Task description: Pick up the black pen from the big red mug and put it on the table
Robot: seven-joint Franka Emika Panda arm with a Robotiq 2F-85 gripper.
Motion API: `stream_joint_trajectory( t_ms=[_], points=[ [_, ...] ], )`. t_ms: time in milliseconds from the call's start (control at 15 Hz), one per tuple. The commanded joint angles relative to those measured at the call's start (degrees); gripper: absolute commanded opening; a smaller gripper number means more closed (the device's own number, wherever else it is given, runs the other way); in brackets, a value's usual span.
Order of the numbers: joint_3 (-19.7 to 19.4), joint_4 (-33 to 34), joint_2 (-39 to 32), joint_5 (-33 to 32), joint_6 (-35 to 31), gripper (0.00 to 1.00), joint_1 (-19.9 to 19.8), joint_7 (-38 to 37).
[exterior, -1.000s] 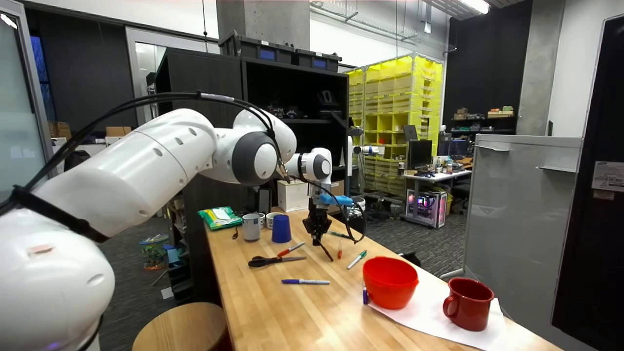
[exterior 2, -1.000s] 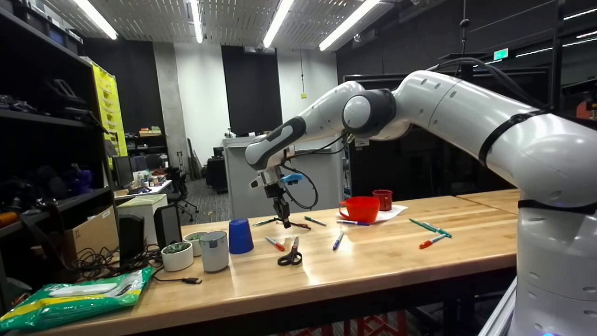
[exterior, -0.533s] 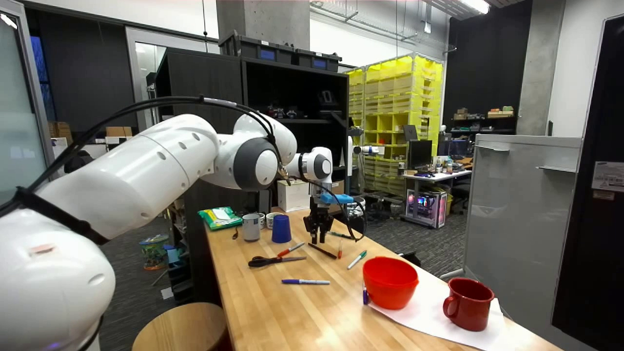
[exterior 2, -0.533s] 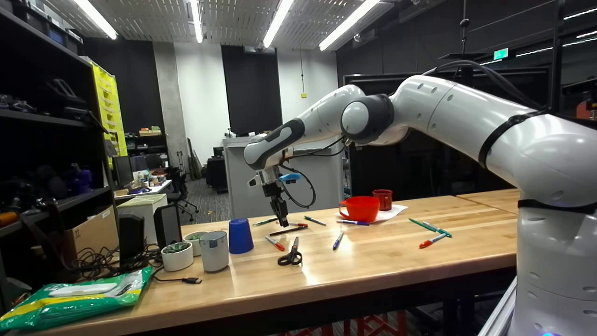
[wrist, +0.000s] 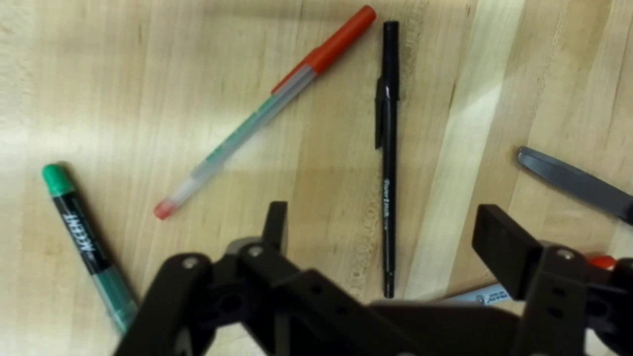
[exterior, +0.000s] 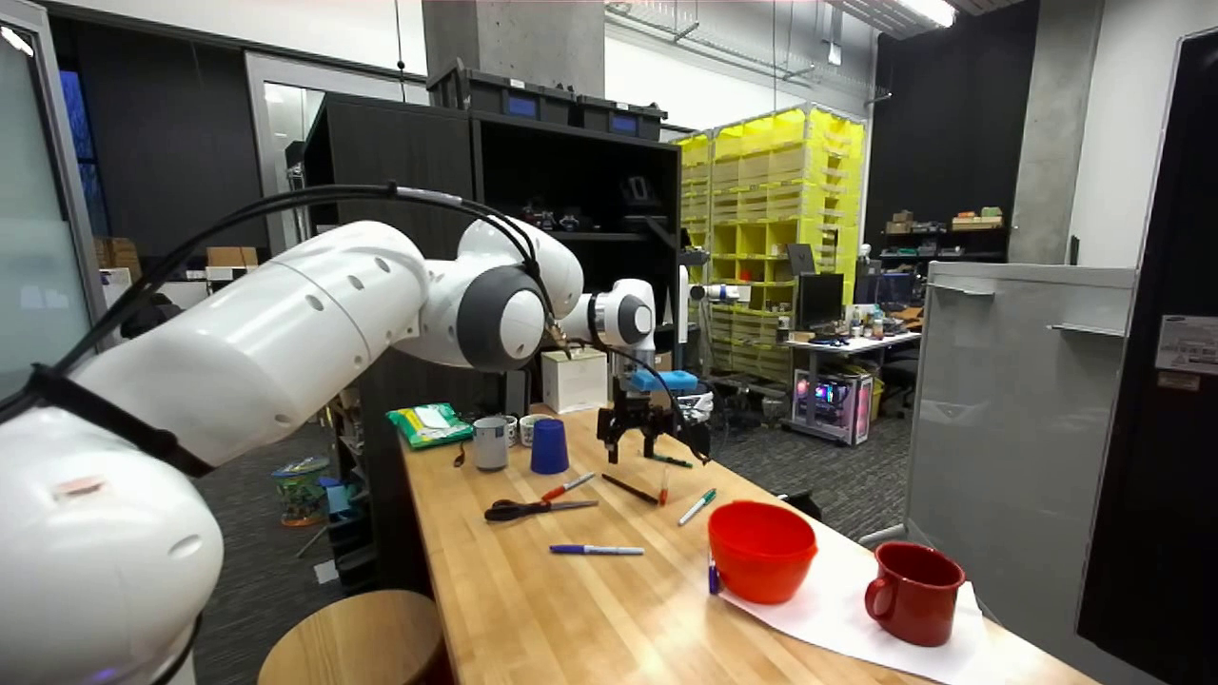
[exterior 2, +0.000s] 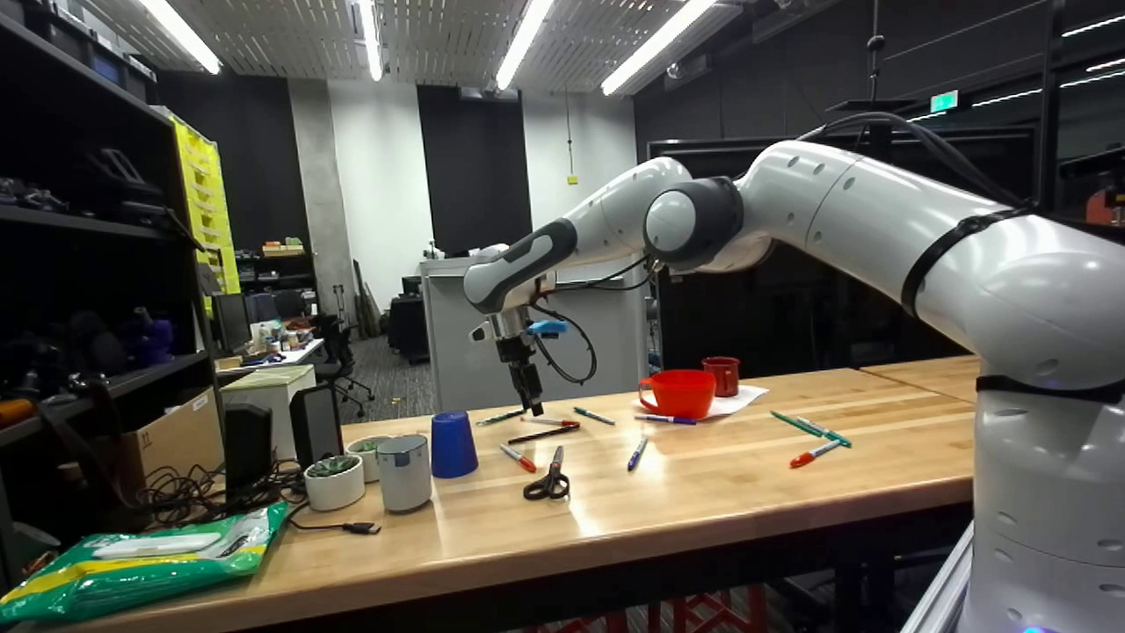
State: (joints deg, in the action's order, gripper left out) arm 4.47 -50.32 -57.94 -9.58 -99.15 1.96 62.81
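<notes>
The black pen (wrist: pixel 389 163) lies flat on the table (exterior: pixel 533 618), its whole length visible in the wrist view. Above it my gripper (wrist: pixel 383 220) is open, its two fingers wide apart on either side of the pen's lower half and not touching it. In an exterior view the gripper (exterior: pixel 630 455) hangs a little over the tabletop, behind the black pen (exterior: pixel 629 489). The big red mug (exterior: pixel 761 554) stands nearer that camera, on the edge of a white paper. It also shows in an exterior view as a wide red mug (exterior 2: pixel 681 393) with a side handle.
An orange-red pen (wrist: pixel 341 42) lies close beside the black one, and a green marker (wrist: pixel 79 227) farther off. Scissors (exterior 2: pixel 547 483), a blue cup (exterior 2: pixel 453 446) and a grey mug (exterior 2: pixel 404 475) stand or lie nearby. A darker red mug (exterior: pixel 915 595) shares the white paper (exterior: pixel 809 623).
A second ago the shut gripper held the black pen tilted. The jaws have opened, the pen has dropped flat onto the table, and the gripper has risen slightly.
</notes>
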Motion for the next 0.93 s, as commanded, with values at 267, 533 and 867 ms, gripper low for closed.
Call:
stream_joint_trajectory(
  t_ms=[267, 533, 867],
  points=[
    [-3.29, -17.51, 13.31, 0.49, -10.75, 1.00, -1.95, -20.18],
    [-4.45, -27.09, 19.79, -0.23, -17.03, 1.00, -3.01, -32.28],
    [-5.19, -39.81, 29.47, 0.30, -18.50, 1.00, -4.51, -43.45]
  ],
)
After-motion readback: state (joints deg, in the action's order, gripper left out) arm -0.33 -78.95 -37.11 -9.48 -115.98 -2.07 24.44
